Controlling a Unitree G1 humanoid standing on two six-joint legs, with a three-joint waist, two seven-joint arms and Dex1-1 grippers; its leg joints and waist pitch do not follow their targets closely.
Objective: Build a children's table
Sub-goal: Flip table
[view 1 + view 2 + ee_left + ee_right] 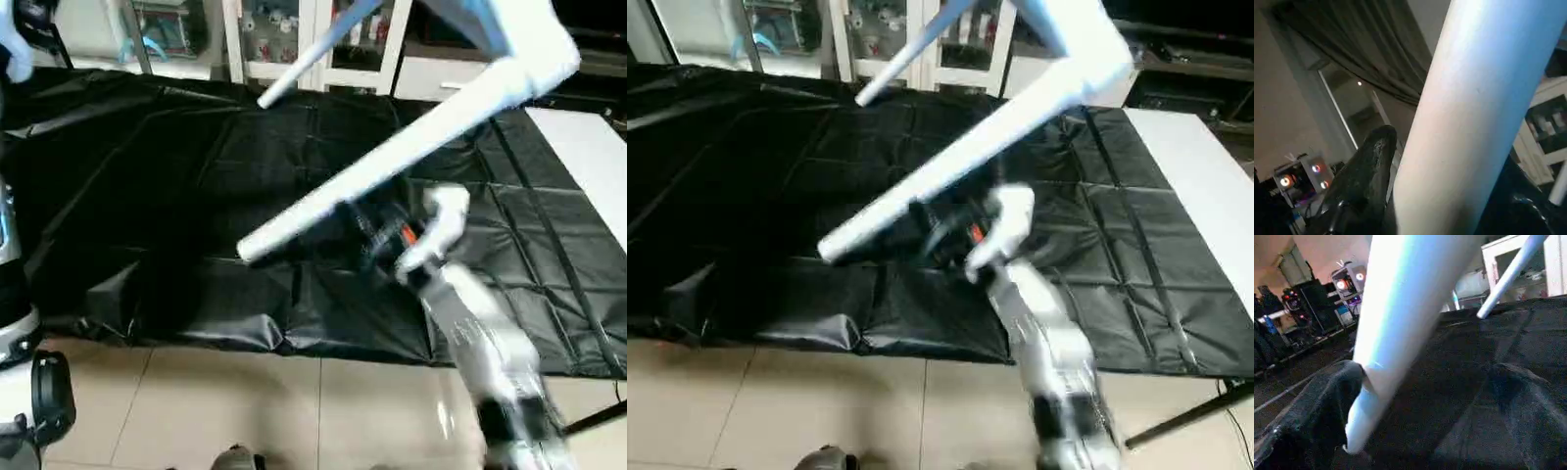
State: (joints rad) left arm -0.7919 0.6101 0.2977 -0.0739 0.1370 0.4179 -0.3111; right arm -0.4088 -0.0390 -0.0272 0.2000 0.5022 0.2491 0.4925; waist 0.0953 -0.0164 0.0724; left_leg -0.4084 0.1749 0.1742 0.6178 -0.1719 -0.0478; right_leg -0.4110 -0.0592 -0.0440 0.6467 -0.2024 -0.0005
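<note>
**newbie:** Which step are you on?

**regular:** Nearest you, your right gripper point(377, 240) sits under the near leg point(392, 162) with its jaws spread wide, holding nothing. Your left gripper's finger point(1364, 181) is pressed against a leg, half closed, looks like it's gripping it. The children's table point(509, 44) hangs tilted above the black-draped work table point(176, 176), far leg point(313, 54) pointing away. Looks like turning it over. Next you'd need a second grip.

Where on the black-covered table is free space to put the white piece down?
The black cloth lies bare on the robot's left, from the far cabinets to the near table edge. At the robot's right, a cloth strip is free beside the white board. The middle is crowded: the children's table hangs there above the right tool.
</note>
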